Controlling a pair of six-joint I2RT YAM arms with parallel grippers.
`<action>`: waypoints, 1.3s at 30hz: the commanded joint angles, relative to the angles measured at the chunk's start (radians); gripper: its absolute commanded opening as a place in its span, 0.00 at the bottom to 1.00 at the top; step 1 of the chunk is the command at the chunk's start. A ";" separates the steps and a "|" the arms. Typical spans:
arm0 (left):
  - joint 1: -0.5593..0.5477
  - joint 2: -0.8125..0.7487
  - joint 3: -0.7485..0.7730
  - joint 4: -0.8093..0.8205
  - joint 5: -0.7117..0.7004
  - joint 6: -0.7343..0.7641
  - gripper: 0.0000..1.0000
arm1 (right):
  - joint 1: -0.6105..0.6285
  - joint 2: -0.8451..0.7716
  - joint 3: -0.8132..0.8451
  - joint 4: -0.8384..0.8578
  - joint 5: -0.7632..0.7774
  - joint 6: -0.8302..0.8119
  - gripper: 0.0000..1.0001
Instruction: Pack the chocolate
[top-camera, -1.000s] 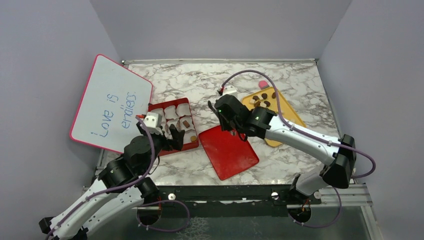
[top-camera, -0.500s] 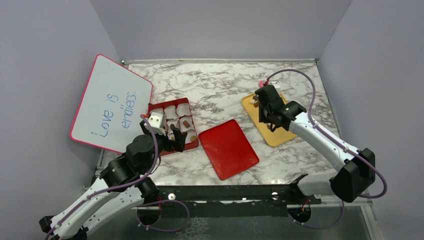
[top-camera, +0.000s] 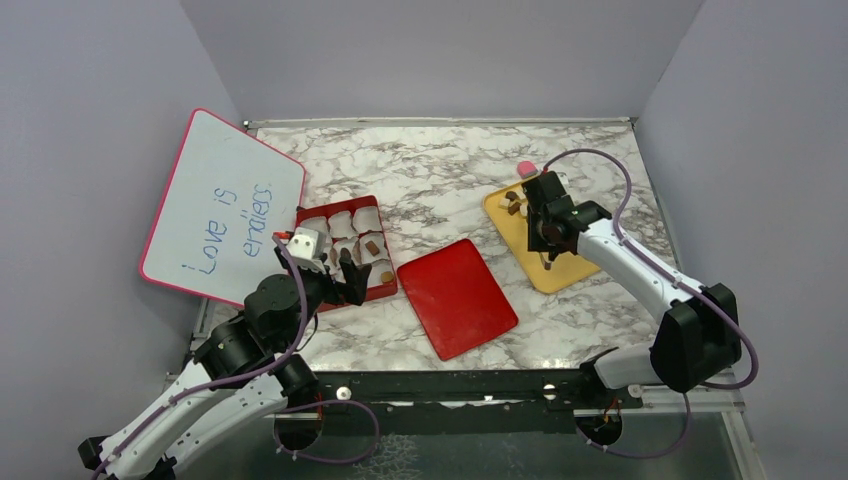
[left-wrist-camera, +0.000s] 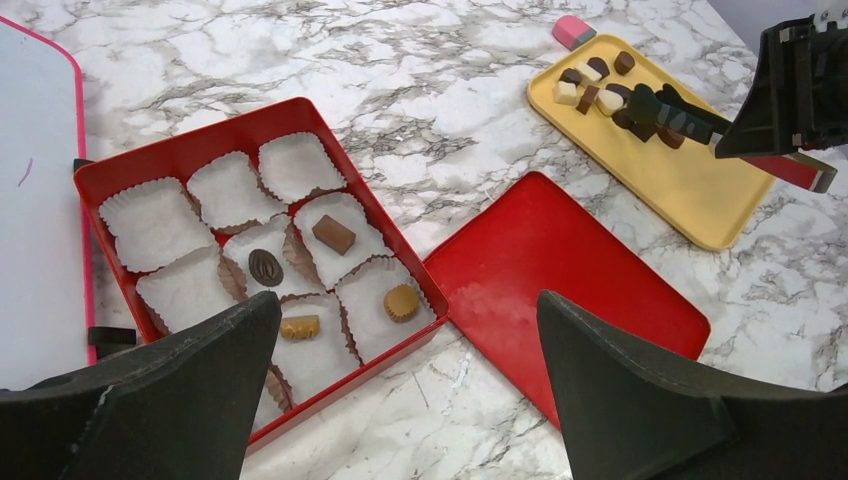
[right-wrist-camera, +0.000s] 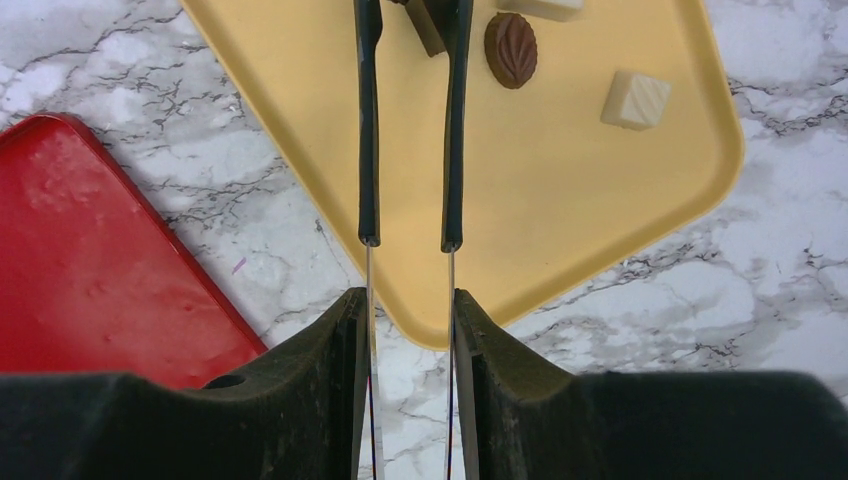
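Observation:
Several pieces of chocolate (left-wrist-camera: 600, 90) lie at the far end of a yellow tray (top-camera: 556, 277). Others sit in white paper cups in the red box (left-wrist-camera: 200, 145): a brown bar (left-wrist-camera: 333, 234), a dark oval (left-wrist-camera: 265, 267) and tan pieces (left-wrist-camera: 401, 301). My right gripper (right-wrist-camera: 408, 295) is shut on metal tongs (right-wrist-camera: 368, 150) with black tips, reaching over the tray. A brown piece (right-wrist-camera: 427, 25) lies between the tips; I cannot tell if it is pinched. A dark oval (right-wrist-camera: 511, 48) and a white square (right-wrist-camera: 637, 98) lie beside them. My left gripper (left-wrist-camera: 408, 296) hangs open above the box's near corner.
The red lid (top-camera: 457, 297) lies flat between box and tray. A small pink block (top-camera: 526, 168) sits beyond the tray's far corner. A whiteboard (top-camera: 222, 208) with writing leans at the left wall. Grey walls enclose the marble table (top-camera: 420, 170).
My right arm has swung from above the lid, near the box, back right to the yellow tray with the tongs. The left arm has barely moved.

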 joint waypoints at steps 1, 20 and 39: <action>0.005 -0.009 -0.005 0.006 -0.005 0.015 0.99 | -0.002 0.014 -0.011 0.026 -0.008 0.012 0.38; 0.006 -0.025 -0.007 0.005 -0.009 0.011 0.99 | -0.012 0.038 -0.015 -0.028 0.073 0.029 0.40; 0.006 -0.034 -0.006 0.006 -0.018 0.009 0.99 | -0.012 -0.002 -0.039 -0.004 -0.023 0.020 0.26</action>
